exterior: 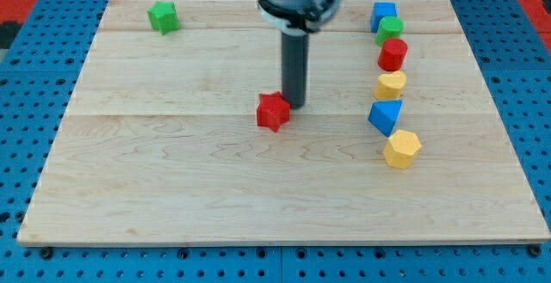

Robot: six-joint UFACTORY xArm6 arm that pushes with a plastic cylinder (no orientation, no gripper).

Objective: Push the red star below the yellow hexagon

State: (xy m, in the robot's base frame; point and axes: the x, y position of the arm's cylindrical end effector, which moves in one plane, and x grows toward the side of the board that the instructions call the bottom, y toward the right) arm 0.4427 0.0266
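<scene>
The red star (273,111) lies near the middle of the wooden board (172,197), with my tip (296,105) just beside it on its upper right; there is no claw to open or close, only the rod. The yellow hexagon (402,149) sits well apart toward the view's right, ending a column of a blue triangle (386,115), another yellow block (390,85), a red cylinder (393,55), a green block (389,30) and a blue cube (383,14); a green star (163,15) sits at upper left
</scene>
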